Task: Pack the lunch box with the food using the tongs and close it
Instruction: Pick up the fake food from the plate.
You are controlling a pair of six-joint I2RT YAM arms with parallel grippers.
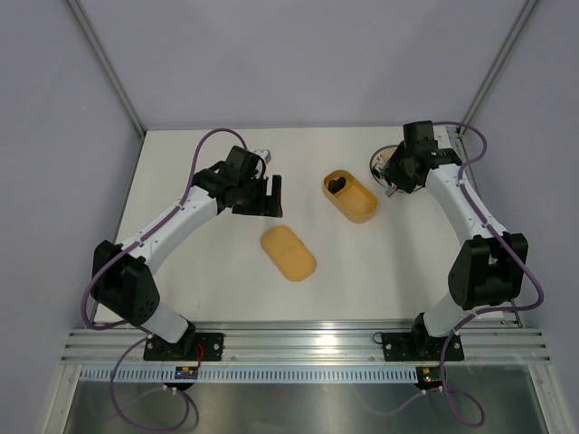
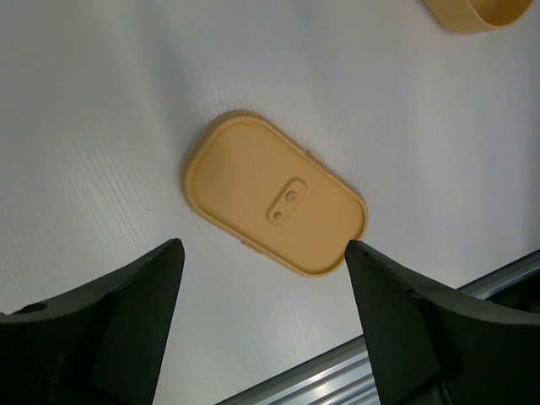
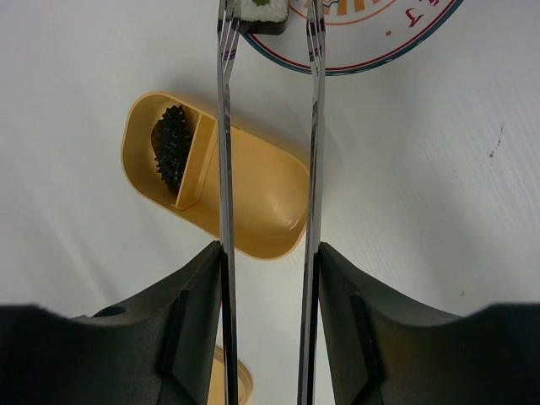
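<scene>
The mustard lunch box (image 1: 353,199) lies open mid-table, and a dark spiky food piece (image 3: 171,143) fills its small compartment (image 1: 337,184). Its large compartment (image 3: 270,198) is bare. The flat lid (image 1: 288,252) rests apart, nearer the arms. My right gripper (image 3: 270,246) is half open on the silver tongs (image 3: 223,169), one finger pressing each arm. The tong tips flank a dark-edged food piece (image 3: 263,10) at the rim of the plate (image 3: 371,42). Above the lid (image 2: 274,207), my left gripper (image 2: 263,245) hangs open and holds nothing.
The round patterned plate (image 1: 380,163) sits at the back right, just beyond the lunch box. A metal rail (image 2: 405,337) runs along the table's near edge. A corner of the box (image 2: 472,13) shows at the top of the left wrist view.
</scene>
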